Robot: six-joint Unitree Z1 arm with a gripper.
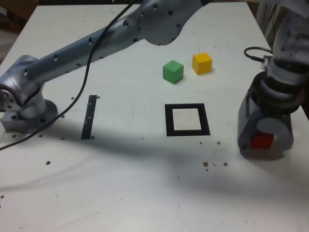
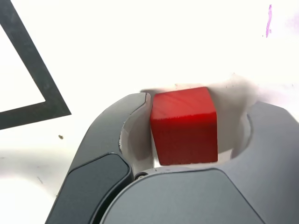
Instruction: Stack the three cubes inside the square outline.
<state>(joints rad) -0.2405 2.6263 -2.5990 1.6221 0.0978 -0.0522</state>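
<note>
**Red cube between the claw's fingers!**

Exterior view: the claw [image 1: 263,137] is down at the tabletop [image 1: 120,183] on the exterior view's right, with the red cube [image 1: 261,140] between its fingers! The square outline [image 1: 169,121] lies to the claw's left here, the green cube [image 1: 173,71] and yellow cube [image 1: 202,63] farther up and left of it, near each other.

Wrist view: the claw's partly open, one finger right beside the red cube, a gap showing at the other; no firm grip visible!
</note>
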